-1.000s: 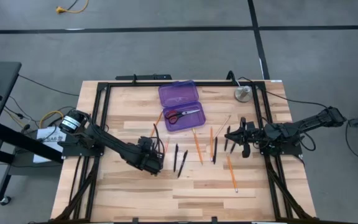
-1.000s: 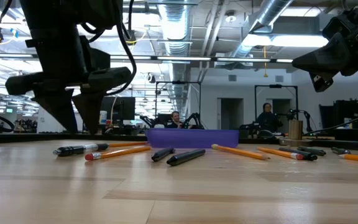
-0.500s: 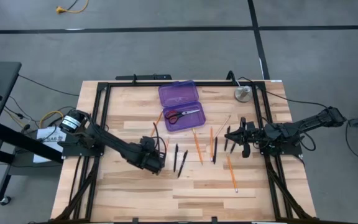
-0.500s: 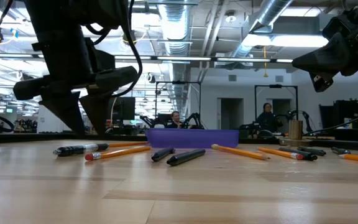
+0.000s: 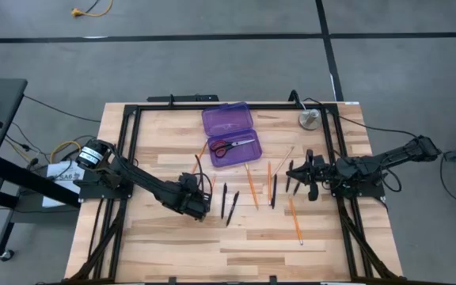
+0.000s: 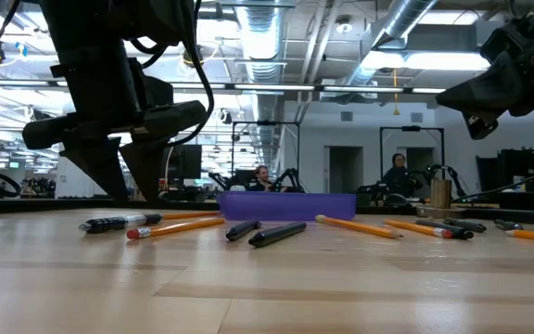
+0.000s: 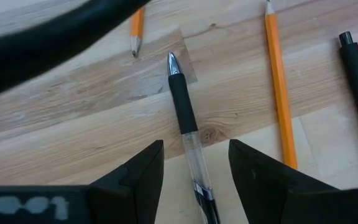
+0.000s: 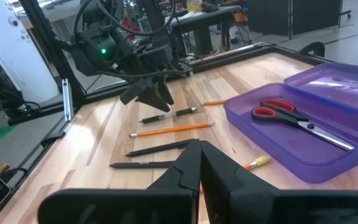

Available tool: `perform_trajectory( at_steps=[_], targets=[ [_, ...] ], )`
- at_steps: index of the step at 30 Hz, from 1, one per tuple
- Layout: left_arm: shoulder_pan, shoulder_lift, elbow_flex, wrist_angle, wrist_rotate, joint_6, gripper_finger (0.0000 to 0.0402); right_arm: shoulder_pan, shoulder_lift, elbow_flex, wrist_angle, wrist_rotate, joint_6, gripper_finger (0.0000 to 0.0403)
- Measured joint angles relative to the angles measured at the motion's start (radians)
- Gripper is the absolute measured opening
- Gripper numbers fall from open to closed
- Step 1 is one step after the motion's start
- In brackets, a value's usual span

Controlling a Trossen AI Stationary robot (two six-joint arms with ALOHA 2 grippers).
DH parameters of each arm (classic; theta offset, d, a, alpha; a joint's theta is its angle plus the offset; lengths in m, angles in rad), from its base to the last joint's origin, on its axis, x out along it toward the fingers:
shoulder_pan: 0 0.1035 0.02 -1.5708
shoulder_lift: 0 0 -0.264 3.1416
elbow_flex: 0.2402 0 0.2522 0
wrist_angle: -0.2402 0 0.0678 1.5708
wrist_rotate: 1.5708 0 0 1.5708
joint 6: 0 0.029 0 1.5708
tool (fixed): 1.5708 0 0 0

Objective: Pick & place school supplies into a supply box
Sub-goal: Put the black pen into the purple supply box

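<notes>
Left gripper (image 7: 194,171): partly open, straddling a black pen (image 7: 188,134) on the desk (image 7: 73,118).
Right gripper (image 8: 199,163): clenched, empty.

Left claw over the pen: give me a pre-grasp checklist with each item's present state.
1. Left claw open: ok.
2. Clear-barrelled pen lies between its fingers, lengthwise along the gap: ok.
3. Fingers at pen level: cannot tell.
4. Nearest orange pencil outside the fingers: ok.
5. Purple supply box open, with only the red-handled scissors in it: ok.
6. Right claw shut, apart beyond the loose pencils: ok.
</notes>
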State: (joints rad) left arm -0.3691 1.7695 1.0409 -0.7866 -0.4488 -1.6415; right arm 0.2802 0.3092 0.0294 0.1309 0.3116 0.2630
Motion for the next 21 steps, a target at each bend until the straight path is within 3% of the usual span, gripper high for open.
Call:
perform_trajectory(
  at_steps=[9,21],
  targets=[
    [0.000,0.001,0.000,0.000,0.014,0.000,0.0169,0.000,0.000,0.000,0.002,0.000,0.000,0.0000],
    [0.002,0.140,0.016,0.047,0.040,0.009,0.0169,0.000,0.000,0.000,0.012,0.000,0.000,0.0000]
  ],
)
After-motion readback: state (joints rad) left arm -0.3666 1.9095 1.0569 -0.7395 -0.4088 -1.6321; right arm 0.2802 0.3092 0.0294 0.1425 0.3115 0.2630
